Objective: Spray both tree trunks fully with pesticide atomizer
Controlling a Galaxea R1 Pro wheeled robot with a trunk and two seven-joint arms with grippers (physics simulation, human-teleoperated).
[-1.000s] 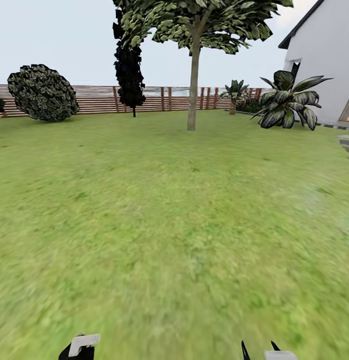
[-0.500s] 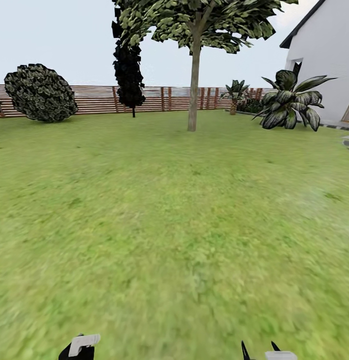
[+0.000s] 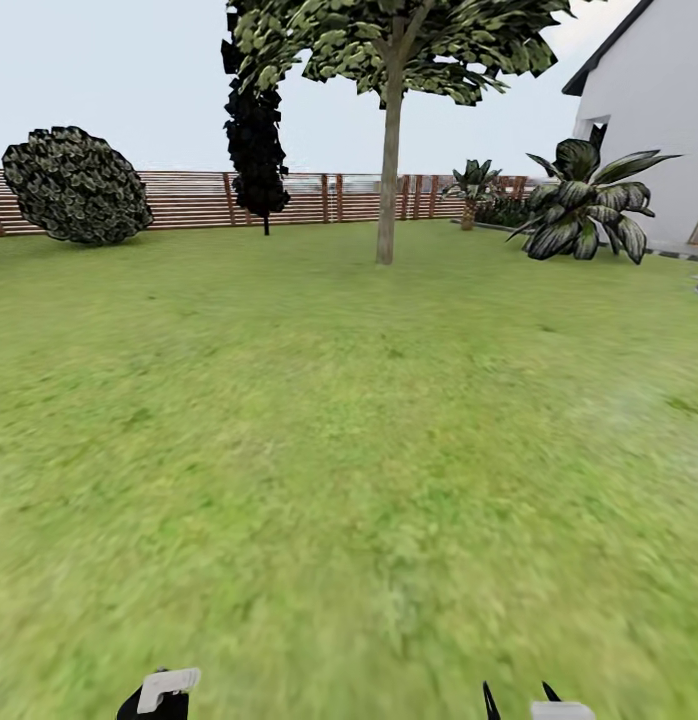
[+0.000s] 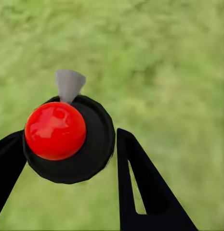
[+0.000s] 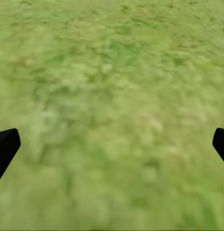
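Observation:
The pesticide atomizer [image 4: 63, 137] has a round black body, a glossy red cap and a grey nozzle. My left gripper [image 4: 71, 134] is shut on it, one black finger on each side, above grass. Its pale nozzle [image 3: 169, 684] peeks in at the head view's lower edge. My right gripper [image 5: 113, 144] is open over bare grass, and its tips [image 3: 519, 700] show low in the head view. Far ahead across the garden lawn [image 3: 349, 420] stands a tree with a bare grey-brown trunk [image 3: 388, 180] and green foliage on top. No pesticide mist is visible.
A narrow black-leaved tree [image 3: 257, 130] and a round dark bush [image 3: 77, 186] stand by the brown slat fence [image 3: 189, 198]. A broad-leaved plant [image 3: 585, 205] and a white house wall [image 3: 654, 110] are at the right.
The whole view has crept forward over the lawn: the bush slid left and the broad-leaved plant right. Both grippers sit where they were.

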